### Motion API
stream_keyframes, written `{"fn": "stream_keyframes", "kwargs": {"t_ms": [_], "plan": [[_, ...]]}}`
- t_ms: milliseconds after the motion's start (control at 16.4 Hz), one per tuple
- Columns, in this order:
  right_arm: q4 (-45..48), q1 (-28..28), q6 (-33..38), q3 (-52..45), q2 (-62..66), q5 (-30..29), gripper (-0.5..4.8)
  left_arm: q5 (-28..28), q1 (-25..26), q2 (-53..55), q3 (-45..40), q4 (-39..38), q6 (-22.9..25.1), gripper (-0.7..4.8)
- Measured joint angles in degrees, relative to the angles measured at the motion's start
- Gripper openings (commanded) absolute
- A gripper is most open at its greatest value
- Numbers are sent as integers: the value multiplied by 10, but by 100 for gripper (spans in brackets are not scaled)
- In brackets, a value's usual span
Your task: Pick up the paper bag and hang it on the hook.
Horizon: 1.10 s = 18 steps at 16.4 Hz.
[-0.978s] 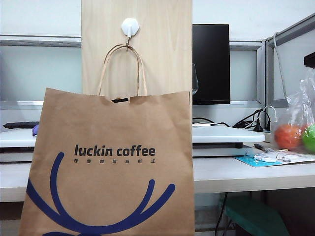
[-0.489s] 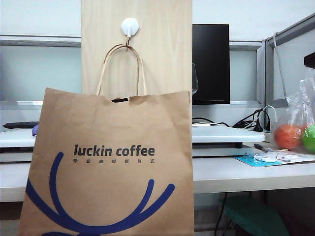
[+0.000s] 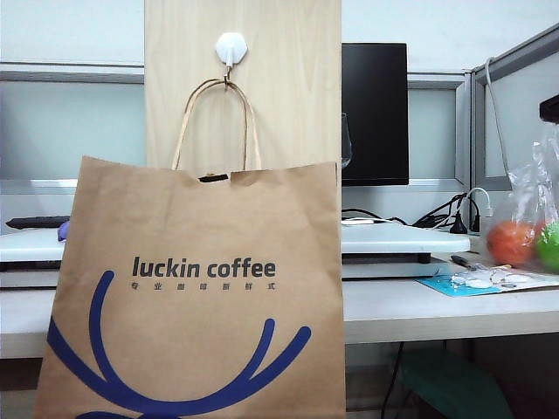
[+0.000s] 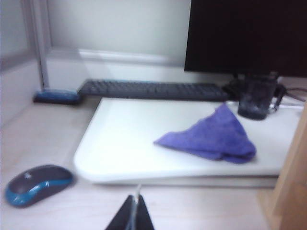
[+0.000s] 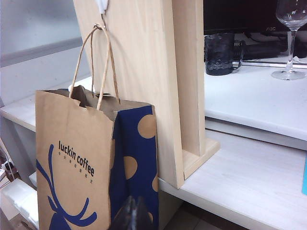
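The paper bag (image 3: 194,288) hangs by its twisted handles from the hook (image 3: 231,47), a small white piece fixed high on an upright wooden board (image 3: 288,87). The bag's printed face looks toward the outside camera, and in my right wrist view its dark dotted side (image 5: 135,163) rests against the board's edge.

My left gripper (image 4: 135,215) has its fingers pressed together with nothing between them. It hovers over the worktop (image 4: 201,211) just in front of a white tray (image 4: 124,143) carrying a purple cloth (image 4: 211,136), with a mouse (image 4: 36,183) off to one side.

My right gripper (image 5: 132,215) also has its fingers closed and empty, low beside the hanging bag, not touching it.
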Motion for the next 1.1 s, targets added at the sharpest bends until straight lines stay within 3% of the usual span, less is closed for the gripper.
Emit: {"fn": "stream_keyframes", "kwargs": {"t_ms": [1039,1100], "plan": [[0,0,0,0,0,0,0,0,0,-1,0,-21,-9,-5],[-1,0,-23,0,0,39,0,1,0,-1,0,-21,-9,-5]]}}
